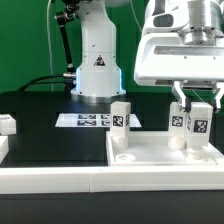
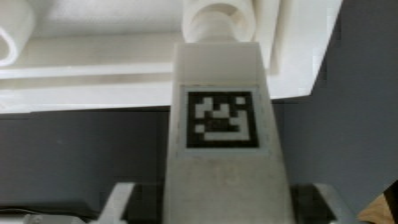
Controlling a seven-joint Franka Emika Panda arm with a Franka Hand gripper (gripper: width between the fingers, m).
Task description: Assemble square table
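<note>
My gripper (image 1: 196, 103) hangs at the exterior view's right, shut on an upright white table leg (image 1: 190, 124) with black-and-white tags on two faces. The leg's lower end is down at the near right part of the white square table top (image 1: 160, 150); whether it touches I cannot tell. In the wrist view the leg (image 2: 219, 110) runs away from the gripper (image 2: 222, 205) between both fingers (image 2: 134, 200), its round peg end over the table top (image 2: 80, 60). A second leg (image 1: 120, 117) stands upright at the top's far left corner. A third leg (image 1: 7, 123) lies at the far left.
The robot's white base (image 1: 96, 65) rises behind the marker board (image 1: 88, 120), which lies flat on the black surface. A long white rail (image 1: 50, 182) borders the front. A round hole (image 1: 122, 157) shows in the table top's near left corner.
</note>
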